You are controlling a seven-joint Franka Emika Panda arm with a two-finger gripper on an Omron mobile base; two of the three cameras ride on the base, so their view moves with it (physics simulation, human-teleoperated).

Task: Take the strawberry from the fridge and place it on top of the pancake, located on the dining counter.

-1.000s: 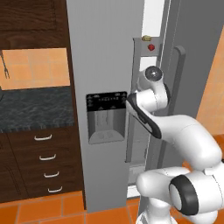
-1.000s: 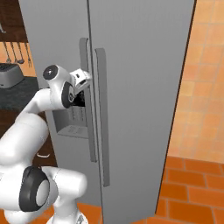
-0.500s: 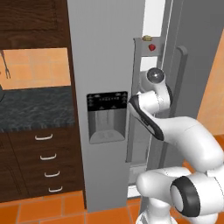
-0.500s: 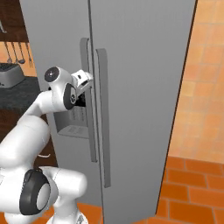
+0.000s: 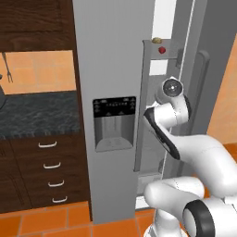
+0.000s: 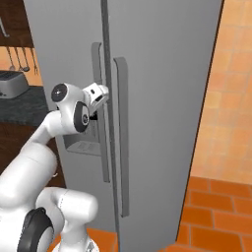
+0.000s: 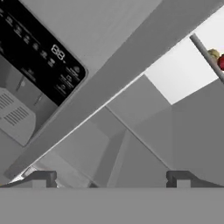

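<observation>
- Fridge (image 5: 115,60): tall, light grey, side-by-side. Right door slightly ajar; a gap at its inner edge shows white interior and a grey shelf. Black dispenser panel (image 5: 114,107) on the left door. Long vertical handles (image 6: 120,133) in the right base view.
- Strawberry (image 5: 162,50): small red berry on an upper shelf inside the fridge, seen through the gap. In the hand view it sits at the right edge (image 7: 221,62), partly cut off, behind a thin grey rail.
- Tan lump (image 5: 157,40): small yellowish item just beside the berry, a little above it; not the target.
- Pincer (image 7: 111,178): tips set wide apart, nothing between them; open, empty. It faces the door's inner edge. In the right base view the hand (image 6: 97,95) lies at the left door's handle.
- Step in hand (judged): opening the fridge; the gap looks too narrow for the arm to reach the shelf.
- Next move (judged): swing the right door wider, then raise the pincer to the upper shelf and close on the berry, keeping off the tan lump and the rail.
- Hidden or unclear: most of the interior is masked by the doors; whether the pincer touches the handle or door edge cannot be told; berry's shape is too small to make out; arm covers the lower gap in the left base view.
- Wall counter (image 5: 37,115): black-topped, with drawers below, left of the fridge.
</observation>
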